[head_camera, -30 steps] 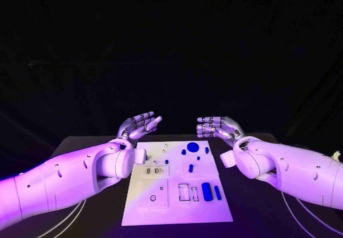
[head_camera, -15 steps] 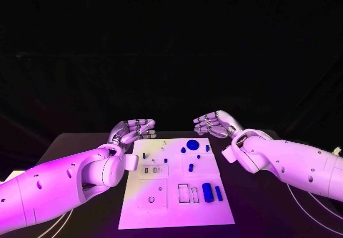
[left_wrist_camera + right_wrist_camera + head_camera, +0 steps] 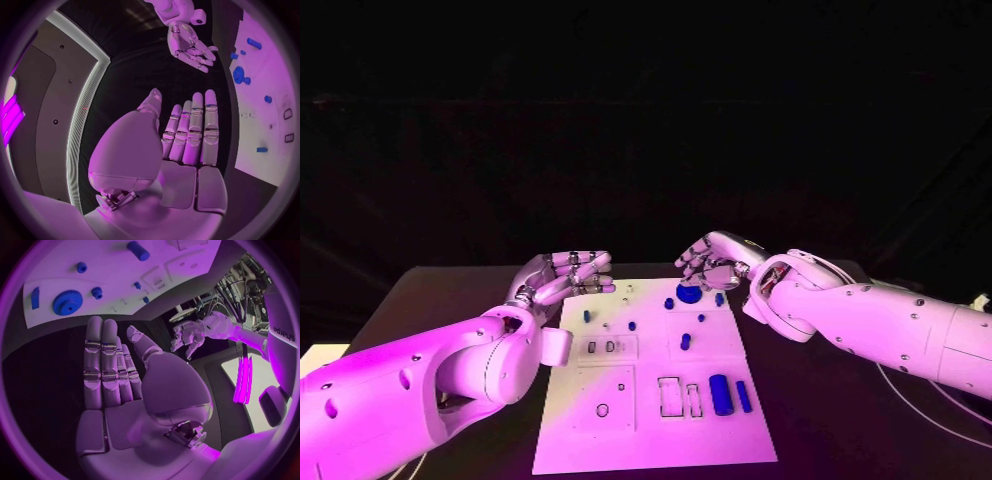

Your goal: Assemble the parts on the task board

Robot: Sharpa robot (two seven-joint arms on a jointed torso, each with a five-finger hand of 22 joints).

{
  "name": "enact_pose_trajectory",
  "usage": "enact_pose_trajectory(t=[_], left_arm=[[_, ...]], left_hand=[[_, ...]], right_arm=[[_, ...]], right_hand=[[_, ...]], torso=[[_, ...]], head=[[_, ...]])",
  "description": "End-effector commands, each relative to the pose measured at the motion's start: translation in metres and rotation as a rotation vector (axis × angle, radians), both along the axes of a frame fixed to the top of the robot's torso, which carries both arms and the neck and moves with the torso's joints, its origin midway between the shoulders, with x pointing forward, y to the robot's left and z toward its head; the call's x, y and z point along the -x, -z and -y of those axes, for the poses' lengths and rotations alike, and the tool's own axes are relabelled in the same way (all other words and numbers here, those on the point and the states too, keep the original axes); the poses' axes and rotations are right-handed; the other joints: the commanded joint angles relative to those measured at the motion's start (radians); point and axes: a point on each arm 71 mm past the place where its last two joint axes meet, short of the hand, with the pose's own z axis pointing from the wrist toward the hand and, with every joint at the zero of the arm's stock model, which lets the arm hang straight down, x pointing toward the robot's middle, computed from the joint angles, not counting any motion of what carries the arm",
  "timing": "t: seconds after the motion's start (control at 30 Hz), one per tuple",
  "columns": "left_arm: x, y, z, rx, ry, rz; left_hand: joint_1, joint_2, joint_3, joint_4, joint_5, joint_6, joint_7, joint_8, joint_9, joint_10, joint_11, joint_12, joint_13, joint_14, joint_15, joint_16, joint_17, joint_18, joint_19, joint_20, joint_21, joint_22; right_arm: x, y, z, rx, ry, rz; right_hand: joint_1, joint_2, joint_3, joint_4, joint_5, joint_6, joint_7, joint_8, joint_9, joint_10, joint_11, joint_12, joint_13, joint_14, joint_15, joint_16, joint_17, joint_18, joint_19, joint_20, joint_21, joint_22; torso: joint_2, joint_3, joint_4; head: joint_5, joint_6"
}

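Over the last second you lowered the right hand toward the top of the white board (image 3: 653,400); the right hand (image 3: 711,262) reached the blue gear (image 3: 688,292), so a first pick looked near. Both it and the left hand (image 3: 568,272) were empty, fingers apart. The blue parts all lay on the board, mid-frame.

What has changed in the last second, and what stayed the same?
The right hand came down toward the far end of the task board: the right hand now hangs over the blue gear, the left hand by the board's far left corner. Both hold nothing. The parts stayed put.
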Motion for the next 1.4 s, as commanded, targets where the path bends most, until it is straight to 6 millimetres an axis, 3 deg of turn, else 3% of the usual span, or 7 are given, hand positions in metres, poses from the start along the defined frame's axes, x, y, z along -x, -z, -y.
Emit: enact_pose_trajectory(t=[0.03, 0.1, 0.5, 0.7, 1.0, 1.1, 1.4], left_arm=[[0.008, -0.006, 0.008, 0.022, 0.05, 0.004], [0.011, -0.008, 0.01, 0.027, 0.06, 0.004], [0.016, -0.018, 0.009, 0.044, 0.078, 0.0], [0.017, -0.019, 0.009, 0.049, 0.082, -0.002], [0.017, -0.02, 0.01, 0.052, 0.086, -0.005], [0.018, -0.02, 0.011, 0.053, 0.088, -0.008], [0.019, -0.02, 0.012, 0.055, 0.094, -0.013]], left_hand=[[-0.002, 0.01, -0.002, -0.008, -0.003, 0.005, 0.001, -0.007, -0.001, 0.005, 0.0, -0.008, 0.001, 0.003, 0.0, 0.0, 0.002, 0.011, 0.011, 0.0, 0.007, 0.001], [-0.002, 0.011, -0.002, -0.009, -0.003, 0.005, 0.001, -0.007, -0.002, 0.004, 0.001, -0.009, 0.0, 0.001, 0.001, -0.002, 0.003, 0.01, 0.012, 0.0, 0.007, 0.002], [-0.008, 0.013, -0.009, -0.016, -0.003, 0.002, 0.005, -0.016, -0.003, 0.0, 0.005, -0.018, 0.0, -0.017, 0.006, -0.016, 0.01, 0.007, 0.01, 0.002, 0.002, 0.0], [-0.008, 0.013, -0.01, -0.017, -0.003, 0.002, 0.005, -0.017, -0.003, 0.0, 0.005, -0.019, 0.0, -0.019, 0.007, -0.018, 0.011, 0.007, 0.009, 0.002, 0.001, -0.001], [-0.008, 0.014, -0.01, -0.017, -0.003, 0.001, 0.005, -0.018, -0.003, 0.0, 0.005, -0.019, 0.0, -0.019, 0.007, -0.018, 0.011, 0.007, 0.008, 0.002, 0.001, -0.001], [-0.008, 0.014, -0.01, -0.017, -0.003, 0.001, 0.005, -0.018, -0.003, -0.001, 0.005, -0.02, 0.0, -0.02, 0.007, -0.019, 0.012, 0.007, 0.008, 0.003, 0.001, -0.001], [-0.006, 0.018, -0.008, -0.021, -0.003, 0.001, 0.006, -0.019, -0.003, -0.001, 0.006, -0.021, 0.0, -0.021, 0.007, -0.02, 0.014, 0.007, 0.007, 0.003, -0.001, -0.001]], right_arm=[[-0.001, 0.005, -0.005, 0.286, 0.008, 0.011], [-0.002, 0.004, -0.007, 0.319, 0.009, 0.021], [-0.005, 0.004, -0.016, 0.406, 0.007, 0.026], [-0.006, 0.003, -0.018, 0.42, 0.016, 0.042], [-0.007, 0.002, -0.02, 0.429, 0.042, 0.067], [-0.008, 0.002, -0.02, 0.434, 0.044, 0.065], [-0.01, 0.002, -0.021, 0.451, 0.043, 0.05]], right_hand=[[-0.011, -0.004, 0.001, 0.009, -0.015, 0.011, -0.004, -0.003, 0.001, -0.002, -0.004, -0.002, 0.0, 0.049, -0.004, 0.073, 0.06, 0.012, 0.013, -0.01, 0.04, 0.024], [-0.017, -0.007, 0.009, 0.013, -0.025, 0.016, -0.013, -0.003, 0.001, 0.001, -0.01, -0.003, 0.0, 0.05, -0.007, 0.164, 0.125, 0.014, 0.031, -0.016, 0.087, 0.051], [-0.035, -0.024, 0.043, 0.037, -0.035, 0.027, -0.006, -0.004, 0.001, -0.047, -0.002, -0.003, -0.003, 0.04, 0.001, 0.498, 0.419, 0.008, 0.004, -0.007, 0.237, 0.15], [-0.031, -0.027, 0.06, 0.045, -0.045, 0.025, -0.006, -0.004, 0.001, -0.054, 0.0, -0.003, -0.003, 0.027, 0.002, 0.553, 0.474, 0.009, -0.024, -0.001, 0.285, 0.184], [-0.023, -0.025, 0.101, 0.057, -0.077, 0.026, -0.006, -0.004, 0.001, -0.054, 0.001, -0.003, -0.003, 0.024, 0.003, 0.617, 0.539, 0.006, -0.042, 0.003, 0.362, 0.255], [-0.02, -0.021, 0.114, 0.06, -0.083, 0.029, -0.007, -0.003, 0.002, -0.052, 0.0, -0.003, -0.003, 0.024, 0.002, 0.628, 0.55, 0.006, -0.045, 0.003, 0.376, 0.268], [-0.018, -0.02, 0.167, 0.076, -0.12, 0.046, -0.011, -0.001, 0.003, -0.036, -0.004, -0.002, -0.003, 0.025, -0.001, 0.676, 0.598, -0.002, -0.045, 0.002, 0.451, 0.345]], torso=[[0.027, -0.0044, 0.0118], [0.033, -0.0053, 0.0149], [0.067, -0.0057, 0.0317], [0.077, -0.0071, 0.0373], [0.086, -0.0108, 0.0384], [0.09, -0.0124, 0.0403], [0.096, -0.016, 0.0466]], head=[[-0.011, 0.014], [-0.015, 0.014], [-0.021, 0.017], [-0.023, 0.017], [-0.028, 0.016], [-0.022, 0.018], [-0.027, 0.009]])
